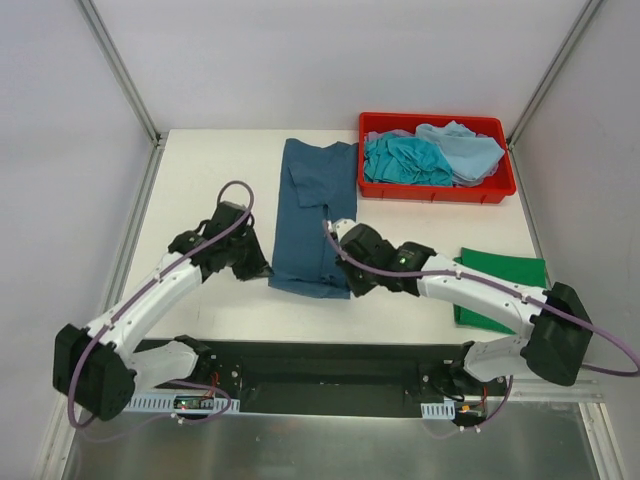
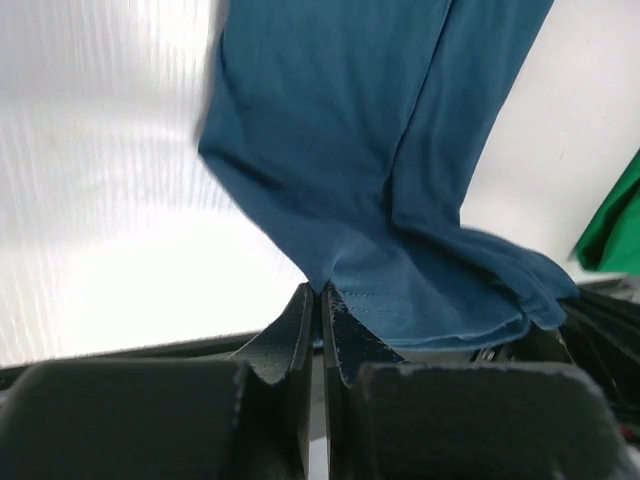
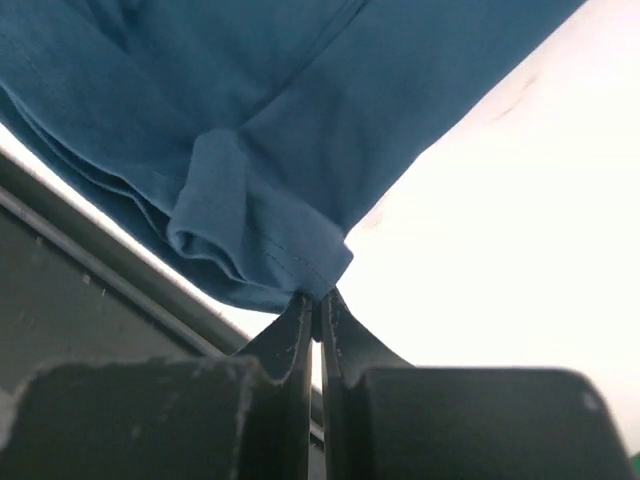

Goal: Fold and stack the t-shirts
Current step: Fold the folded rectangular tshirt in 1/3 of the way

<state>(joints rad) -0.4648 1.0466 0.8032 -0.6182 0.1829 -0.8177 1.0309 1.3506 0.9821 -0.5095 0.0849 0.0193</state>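
- At mid-table, you have the dark blue shirt [image 1: 312, 215] lying as a long narrow strip, its sides folded in.
- Your left gripper [image 1: 262, 270] and right gripper [image 1: 345, 285] each pinch a near hem corner; the crosswise fold looks like the step in hand.
- Beside your right arm, the green shirt [image 1: 505, 285] lies folded: one done.
- Back right, the red bin [image 1: 437, 191] holds a turquoise shirt [image 1: 405, 160] and a pale blue shirt [image 1: 465, 150], both crumpled, so at least two remain.
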